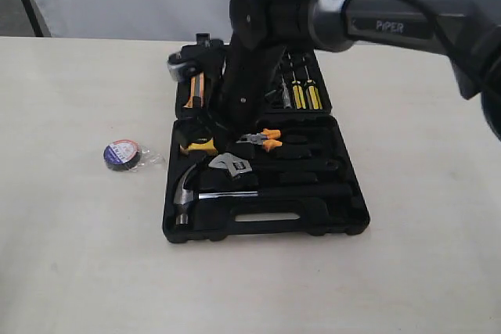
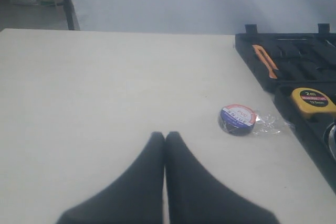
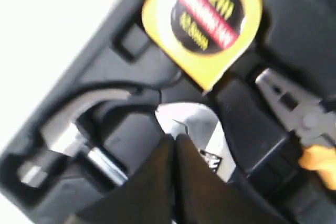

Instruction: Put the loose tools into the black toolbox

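Right gripper: fingers pressed together, pinching nothing, tips over the wrench head. Cannot tell if they touch it.

Exterior view: right arm enters from upper right and reaches down to mid-frame over the open toolbox.
- Hammer lies in the box's lower-left recess, head at left, handle running right.
- Wrench sits just above the hammer, inside the box.
- Tape measure and pliers are further up, close to the arm.
- Tape roll is out on the table, centre-left of frame, apart from the box, with a clear wrapper beside it.

Left gripper: fingers pressed together, empty, above bare table. Tape roll is well away from it, not touching.
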Tool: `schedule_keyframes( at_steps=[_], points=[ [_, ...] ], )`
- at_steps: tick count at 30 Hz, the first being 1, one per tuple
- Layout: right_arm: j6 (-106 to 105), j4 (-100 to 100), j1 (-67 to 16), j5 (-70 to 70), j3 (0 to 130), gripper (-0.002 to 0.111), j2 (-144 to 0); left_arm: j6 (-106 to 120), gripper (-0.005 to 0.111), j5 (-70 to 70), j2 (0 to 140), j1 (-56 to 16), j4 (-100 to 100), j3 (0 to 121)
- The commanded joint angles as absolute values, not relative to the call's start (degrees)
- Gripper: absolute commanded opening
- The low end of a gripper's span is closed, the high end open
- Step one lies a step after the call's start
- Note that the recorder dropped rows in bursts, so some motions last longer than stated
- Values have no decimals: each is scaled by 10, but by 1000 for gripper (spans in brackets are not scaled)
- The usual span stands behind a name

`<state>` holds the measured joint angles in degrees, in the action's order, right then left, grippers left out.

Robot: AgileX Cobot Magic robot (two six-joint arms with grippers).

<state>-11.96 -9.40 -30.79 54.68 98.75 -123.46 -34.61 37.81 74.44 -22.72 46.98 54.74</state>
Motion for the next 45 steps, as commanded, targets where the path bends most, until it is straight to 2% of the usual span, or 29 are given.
schedule_keyframes(
  at_steps=[1, 5, 7, 8, 9, 11, 14, 18, 19, 25, 26, 27, 28, 29, 30, 34, 38, 45],
  points=[
    [-117, -157, -316, 541, 1019, -1, -1224, -352, 1, 368, 740, -225, 462, 542],
    [-105, -165, -342, 510, 1062, 0, -1260, -352, 1, 368, 740, -225, 462, 542],
    [-92, -165, -356, 504, 1107, 4, -1288, -352, 1, 368, 740, -225, 462, 542],
    [-91, -165, -363, 500, 1132, 9, -1303, -352, 1, 368, 740, -225, 462, 542],
    [-91, -164, -378, 492, 1182, 22, -1334, -352, 1, 368, 740, -225, 462, 542],
    [-91, -156, -393, 483, 1231, 40, -1371, -352, 1, 368, 740, -225, 462, 542],
    [-82, -123, -408, 469, 1284, 62, -1420, -352, 1, 368, 740, -225, 462, 542],
    [-60, -83, -421, 448, 1322, 83, -1472, -352, 1, 368, 740, -225, 462, 542],
    [-61, -83, -423, 450, 1324, 84, -1479, -352, 1, 368, 740, -225, 462, 542],
    [-54, -25, -427, 456, 1324, 84, -1507, -352, 1, 368, 740, -225, 462, 542],
    [-54, -25, -427, 461, 1324, 76, -1507, -352, 1, 368, 740, -225, 462, 542],
    [-54, -25, -429, 468, 1328, 57, -1507, -352, 1, 368, 740, -225, 462, 542],
    [-58, -21, -429, 473, 1331, 43, -1504, -352, 1, 368, 740, -225, 462, 542],
    [-73, -7, -428, 487, 1341, 11, -1494, -352, 1, 368, 740, -225, 462, 542],
    [-68, 4, -428, 496, 1348, 0, -1487, -352, 1, 368, 740, -225, 462, 542],
    [-66, 11, -397, 597, 1387, 0, -1432, -352, 1, 368, 740, -225, 462, 542],
    [-69, 13, -333, 692, 1387, 0, -1412, -352, 1, 368, 740, -225, 462, 542],
    [-63, -59, -237, 700, 1387, 0, -1426, -352, 1, 368, 740, -225, 462, 542]
  ],
)
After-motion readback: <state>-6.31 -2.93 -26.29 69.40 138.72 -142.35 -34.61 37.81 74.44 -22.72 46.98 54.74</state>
